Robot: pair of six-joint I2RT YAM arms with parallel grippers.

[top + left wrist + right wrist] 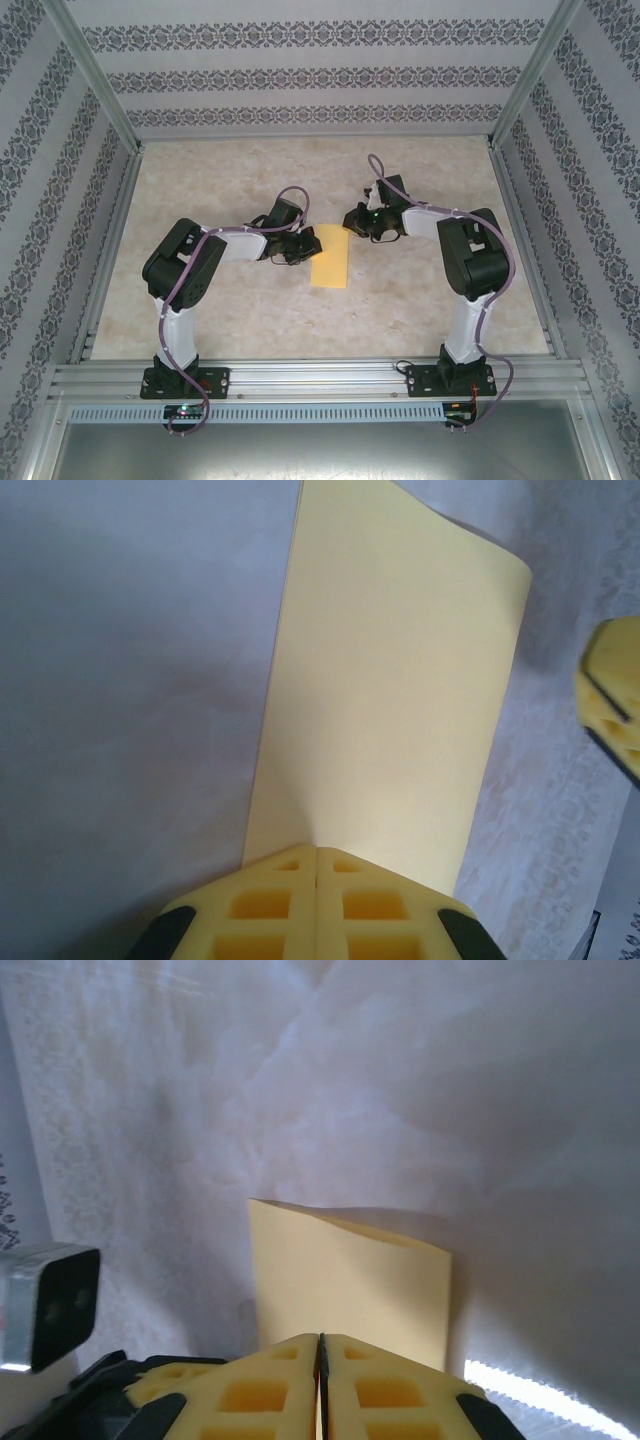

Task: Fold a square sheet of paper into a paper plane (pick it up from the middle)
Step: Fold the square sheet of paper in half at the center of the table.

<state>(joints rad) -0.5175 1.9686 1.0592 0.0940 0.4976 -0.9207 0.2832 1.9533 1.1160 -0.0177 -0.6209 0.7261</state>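
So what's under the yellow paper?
The pale marbled table shows all around the yellow paper. The bit right under it is covered, so I can't see there. The left claw pinches one edge.

Left arm (185,262), right arm (472,250) bent inward; both jaws closed.

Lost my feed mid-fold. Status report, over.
Left tool shut on paper edge. Right tool shut beside it, grip unclear. Paper folded over, on table. Nothing in the way.

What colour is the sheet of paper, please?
The sheet of paper is plain pale yellow, clearest in the left wrist view.
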